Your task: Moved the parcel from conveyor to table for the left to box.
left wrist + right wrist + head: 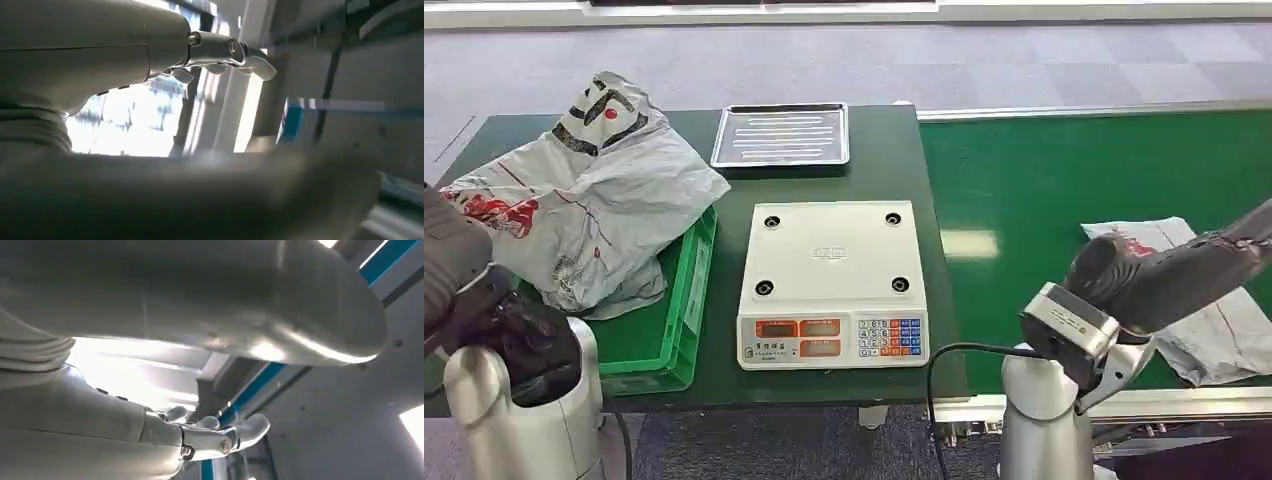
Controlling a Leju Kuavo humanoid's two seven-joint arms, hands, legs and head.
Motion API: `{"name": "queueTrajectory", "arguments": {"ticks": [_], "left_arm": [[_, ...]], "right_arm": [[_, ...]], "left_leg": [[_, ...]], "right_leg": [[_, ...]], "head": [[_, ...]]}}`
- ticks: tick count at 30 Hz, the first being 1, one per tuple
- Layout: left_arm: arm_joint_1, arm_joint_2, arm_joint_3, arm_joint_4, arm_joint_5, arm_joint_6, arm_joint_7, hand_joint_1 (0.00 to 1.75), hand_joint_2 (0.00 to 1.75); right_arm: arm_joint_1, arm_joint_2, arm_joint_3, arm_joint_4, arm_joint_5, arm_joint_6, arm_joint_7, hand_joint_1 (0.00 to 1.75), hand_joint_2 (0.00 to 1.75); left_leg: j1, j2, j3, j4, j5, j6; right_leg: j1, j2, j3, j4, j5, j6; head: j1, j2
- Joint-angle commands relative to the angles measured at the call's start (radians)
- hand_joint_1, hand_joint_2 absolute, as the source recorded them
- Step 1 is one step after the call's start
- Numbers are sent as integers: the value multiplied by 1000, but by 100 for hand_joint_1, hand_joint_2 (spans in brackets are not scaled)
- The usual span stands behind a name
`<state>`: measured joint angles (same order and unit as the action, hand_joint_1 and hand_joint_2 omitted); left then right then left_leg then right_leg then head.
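White parcel (pixel 1214 320), green conveyor (pixel 1064 180)

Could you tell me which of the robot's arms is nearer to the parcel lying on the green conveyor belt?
The right. The right arm reaches over the belt and overlaps the parcel in the head view; the left arm sits far across the table by the green tray.

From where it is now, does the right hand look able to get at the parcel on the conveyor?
Probably yes. The parcel lies flat on the green conveyor with the right arm reaching over it and nothing between them. The right hand looks empty, fingers apart, though its distance from the parcel is unclear.
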<state>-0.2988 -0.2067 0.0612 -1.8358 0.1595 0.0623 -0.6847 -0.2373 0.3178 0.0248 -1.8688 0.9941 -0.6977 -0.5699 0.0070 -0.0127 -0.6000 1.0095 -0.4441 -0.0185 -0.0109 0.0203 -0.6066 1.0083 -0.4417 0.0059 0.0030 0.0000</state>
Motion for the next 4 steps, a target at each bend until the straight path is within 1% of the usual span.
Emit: {"name": "queueTrajectory", "arguments": {"ticks": [1, 2, 3, 4], "left_arm": [[187, -20, -158, 35, -62, -27, -13, 0, 175], [187, -20, -158, 35, -62, -27, -13, 0, 175], [208, -35, -151, 42, -91, -2, -13, 0, 175], [216, -40, -149, 50, -96, 2, -13, 0, 175]], "right_arm": [[71, 7, 67, 147, 43, 0, 71, 0, 0], [71, 7, 67, 147, 43, 0, 71, 0, 0], [70, -28, 117, 165, 32, 0, 107, 0, 175], [70, -46, 143, 167, 9, 0, 126, 0, 175]], "left_leg": [[0, 0, 7, -6, 1, 0], [0, 0, 5, -4, 0, 0], [0, 1, 7, -5, 0, 0], [0, 1, 5, -3, 0, 0]], "right_leg": [[1, -3, 8, -6, 0, -1], [0, -2, 6, -4, 0, 0], [1, -2, 7, -5, 0, 0], [0, -1, 5, -3, 0, 0]], "head": [[0, 0], [0, 0], [0, 0], [0, 0]]}}
